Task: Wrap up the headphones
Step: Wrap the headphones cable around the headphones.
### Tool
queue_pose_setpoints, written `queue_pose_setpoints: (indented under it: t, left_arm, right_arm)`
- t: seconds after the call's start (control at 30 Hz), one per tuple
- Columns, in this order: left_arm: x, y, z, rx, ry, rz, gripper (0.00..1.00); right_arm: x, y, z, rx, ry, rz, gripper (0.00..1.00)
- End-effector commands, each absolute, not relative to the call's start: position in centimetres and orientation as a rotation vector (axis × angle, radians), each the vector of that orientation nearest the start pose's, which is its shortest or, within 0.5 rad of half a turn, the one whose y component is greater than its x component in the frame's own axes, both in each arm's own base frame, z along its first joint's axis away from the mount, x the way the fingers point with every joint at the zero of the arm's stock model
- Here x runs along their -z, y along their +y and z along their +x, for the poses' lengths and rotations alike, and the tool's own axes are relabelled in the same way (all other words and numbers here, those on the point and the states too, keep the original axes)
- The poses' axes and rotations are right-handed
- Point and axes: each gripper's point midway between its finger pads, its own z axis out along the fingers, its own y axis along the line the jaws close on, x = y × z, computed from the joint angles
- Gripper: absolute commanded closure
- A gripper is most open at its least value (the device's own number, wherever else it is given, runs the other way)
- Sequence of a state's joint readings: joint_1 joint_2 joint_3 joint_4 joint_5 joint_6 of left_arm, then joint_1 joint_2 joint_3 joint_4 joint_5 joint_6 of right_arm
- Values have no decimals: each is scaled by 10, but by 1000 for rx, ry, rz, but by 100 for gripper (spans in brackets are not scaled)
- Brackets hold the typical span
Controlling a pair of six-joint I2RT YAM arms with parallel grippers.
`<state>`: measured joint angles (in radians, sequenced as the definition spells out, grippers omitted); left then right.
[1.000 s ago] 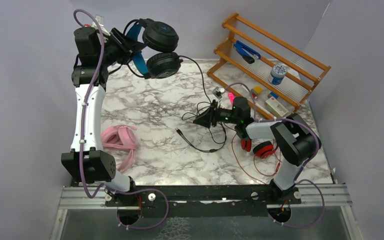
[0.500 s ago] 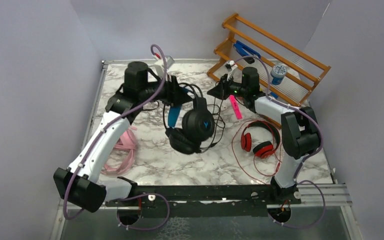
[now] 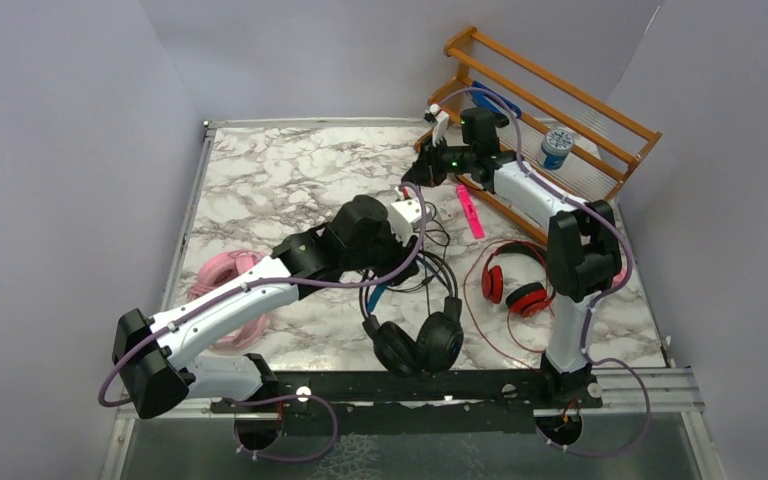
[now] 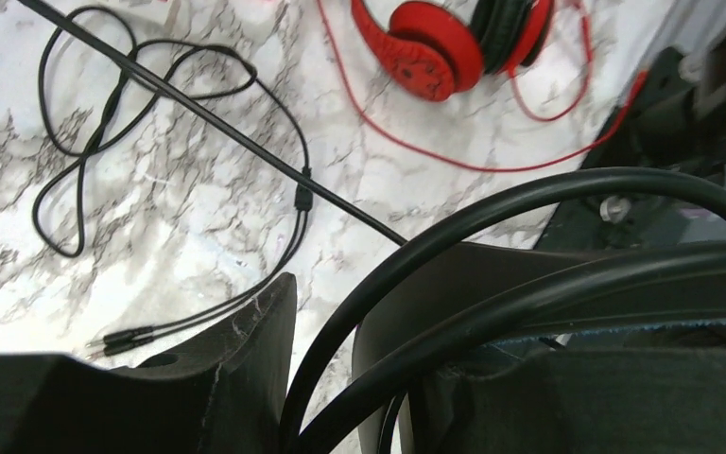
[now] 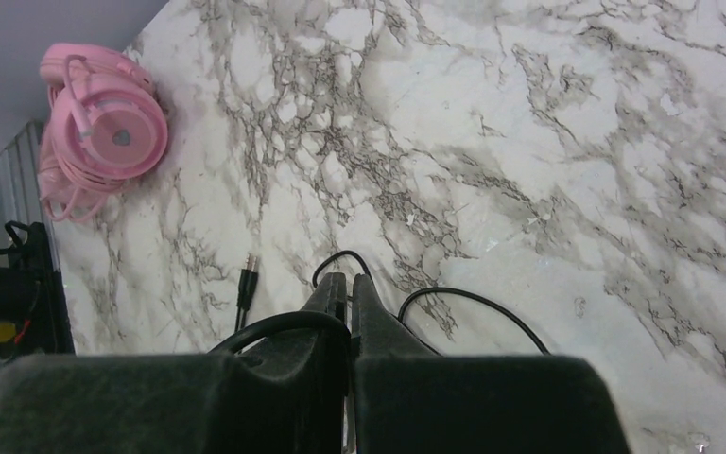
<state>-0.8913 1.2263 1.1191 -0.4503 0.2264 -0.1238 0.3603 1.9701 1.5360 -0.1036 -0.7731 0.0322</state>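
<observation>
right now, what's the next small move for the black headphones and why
Probably bring the right arm toward the black headphones to lay a loop: its jaws look shut on the black cable, and the left jaws hold the band.

marble-patterned table (image 3: 260,180), plain grey-lavender walls (image 3: 60,150), orange wooden rack (image 3: 585,165) at far right corner.

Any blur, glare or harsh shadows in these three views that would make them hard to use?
Top view: even soft light, faint shadows on the table, all sharp. Left wrist view: black headband and fingers blurred up close, red headphones crisp. Right wrist view: finger bases soft, cable and pink headphones sharp; no glare.
</observation>
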Motion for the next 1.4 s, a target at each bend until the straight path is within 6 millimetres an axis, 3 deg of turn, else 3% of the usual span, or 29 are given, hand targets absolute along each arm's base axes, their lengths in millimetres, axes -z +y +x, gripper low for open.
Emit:
queue_pose_setpoints:
  t: [0.0, 0.17, 0.3, 0.43, 0.53, 0.7, 0.93, 1.23, 1.37]
  left_arm:
    - [-202, -310, 196, 622, 2067, 959, 100]
    - [-171, -249, 232, 191, 2181, 607, 100]
    - [-160, -202, 235, 38, 2202, 282, 100]
    - [-148, -188, 233, 3, 2210, 162, 100]
    - [-140, -174, 238, -125, 2227, 69, 100]
    - [-136, -159, 255, -215, 2272, -86, 100]
    - [-156, -149, 300, -241, 2248, -315, 100]
    - [-198, -141, 363, -168, 2165, -533, 100]
    - [-216, -133, 389, -158, 2091, -634, 100]
  right_arm:
    - [-180, 291, 457, -988, 2005, -752, 100]
    - [-219, 277, 472, -852, 2050, -657, 100]
    - [-261, 270, 473, -797, 2020, -631, 100]
    - [-300, 275, 463, -847, 1959, -655, 100]
    - [-327, 276, 455, -860, 1916, -668, 100]
    - [-359, 275, 434, -865, 1881, -678, 100]
    - [-373, 288, 394, -917, 1887, -728, 100]
    - [-372, 310, 336, -1052, 1952, -773, 100]
    - [-378, 328, 300, -1149, 1968, -799, 100]
